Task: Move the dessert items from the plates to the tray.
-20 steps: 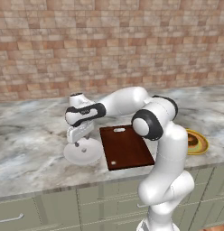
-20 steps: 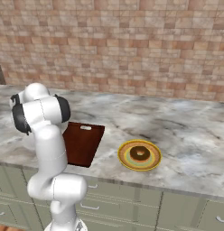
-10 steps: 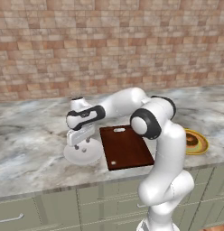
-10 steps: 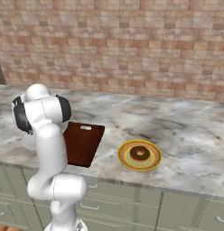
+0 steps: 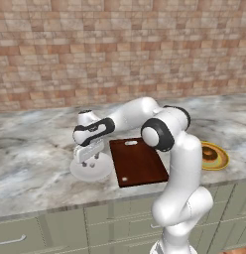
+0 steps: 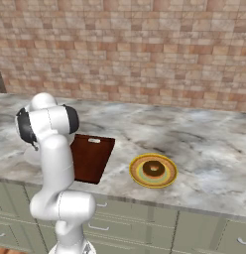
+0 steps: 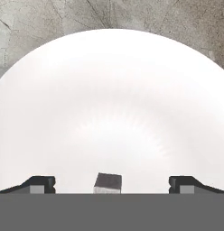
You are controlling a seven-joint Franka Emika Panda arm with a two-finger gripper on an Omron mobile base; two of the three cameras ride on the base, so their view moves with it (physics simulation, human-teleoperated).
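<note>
My gripper [image 5: 90,161] hangs open just above the plain white plate [image 5: 75,171], fingers pointing down. In the hand view the plate [image 7: 114,99] lies close below, and a tiny grey cube-like morsel [image 7: 107,183] sits between my two fingertips [image 7: 39,185], touching neither. The dark reddish-brown tray [image 5: 137,161] lies right of this plate, its pale slot at the far end. A brown ring doughnut [image 6: 153,168] rests on the yellow-rimmed plate [image 6: 153,170] further right, also seen as doughnut [image 5: 210,155].
The marble counter [image 6: 204,149] runs along a brick wall [image 5: 120,44]. Its front edge lies just below both plates, with green-grey cabinet drawers [image 6: 159,233] underneath. My own arm hides the tray's left part in the right base view.
The hand has lowered slightly toward the white plate. The jaws have stayed wide apart.
</note>
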